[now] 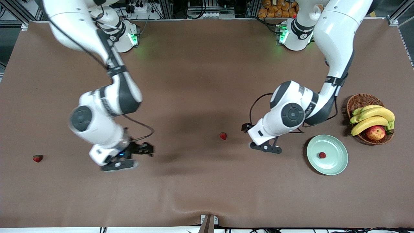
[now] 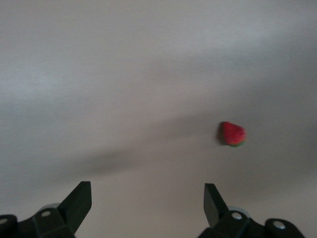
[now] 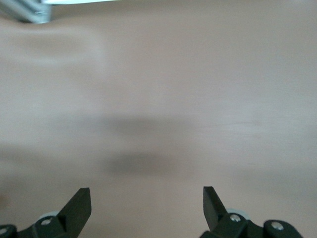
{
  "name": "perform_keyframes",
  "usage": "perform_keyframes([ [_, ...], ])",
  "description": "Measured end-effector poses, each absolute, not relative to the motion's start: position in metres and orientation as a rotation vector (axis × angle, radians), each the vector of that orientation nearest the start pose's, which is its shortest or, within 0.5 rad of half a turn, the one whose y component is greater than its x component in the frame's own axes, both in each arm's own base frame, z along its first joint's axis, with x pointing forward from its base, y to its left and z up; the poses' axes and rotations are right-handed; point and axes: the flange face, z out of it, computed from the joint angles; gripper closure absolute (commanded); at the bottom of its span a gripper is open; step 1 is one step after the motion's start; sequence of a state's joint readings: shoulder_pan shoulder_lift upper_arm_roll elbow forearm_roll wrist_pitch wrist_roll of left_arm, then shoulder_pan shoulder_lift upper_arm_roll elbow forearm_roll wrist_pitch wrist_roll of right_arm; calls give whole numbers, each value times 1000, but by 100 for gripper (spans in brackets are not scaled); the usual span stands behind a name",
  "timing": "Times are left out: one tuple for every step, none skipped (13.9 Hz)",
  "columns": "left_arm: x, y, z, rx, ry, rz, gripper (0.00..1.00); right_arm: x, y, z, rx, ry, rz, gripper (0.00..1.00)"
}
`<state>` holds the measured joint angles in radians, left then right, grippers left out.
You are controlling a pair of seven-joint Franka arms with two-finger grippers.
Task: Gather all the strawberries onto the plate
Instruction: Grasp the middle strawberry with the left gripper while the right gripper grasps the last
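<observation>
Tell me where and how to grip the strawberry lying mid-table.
Come straight down on the mid-table strawberry and close the fingers across its red body, not its small green top. It lies low on its side on the cloth, so a level approach would probably hit the table. The open left gripper hangs closest.

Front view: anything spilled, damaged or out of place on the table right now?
Nothing spilled or damaged. Only unfinished work: one strawberry lies in the plate, while two strawberries sit on the bare table, one mid-table, one toward the right arm's end.
</observation>
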<state>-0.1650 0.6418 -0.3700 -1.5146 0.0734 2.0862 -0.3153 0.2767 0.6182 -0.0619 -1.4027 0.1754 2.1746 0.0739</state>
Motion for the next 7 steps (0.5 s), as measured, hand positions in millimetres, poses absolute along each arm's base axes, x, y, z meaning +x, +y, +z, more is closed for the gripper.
perform_keyframes([
  [624, -329, 302, -3258, 302, 144, 0, 721, 132, 351, -3007, -54, -180, 0],
  [621, -340, 299, -3260, 279, 138, 0, 724, 92, 343, -3016, -28, -162, 0],
  [617, -352, 294, -3259, 257, 123, 0, 726, 53, 336, -3024, -22, -152, 0],
  [613, -364, 287, -3260, 239, 106, 0, 727, 18, 331, -3036, -21, -147, 0],
  [609, -377, 278, -3268, 222, 82, 0, 727, -17, 328, -3060, -22, -145, 0],
  [606, -387, 269, -3280, 208, 56, 0, 725, -48, 325, -3092, -28, -139, 0],
  [604, -396, 259, -3291, 202, 30, 0, 722, -78, 320, -3123, -34, -126, 0],
])
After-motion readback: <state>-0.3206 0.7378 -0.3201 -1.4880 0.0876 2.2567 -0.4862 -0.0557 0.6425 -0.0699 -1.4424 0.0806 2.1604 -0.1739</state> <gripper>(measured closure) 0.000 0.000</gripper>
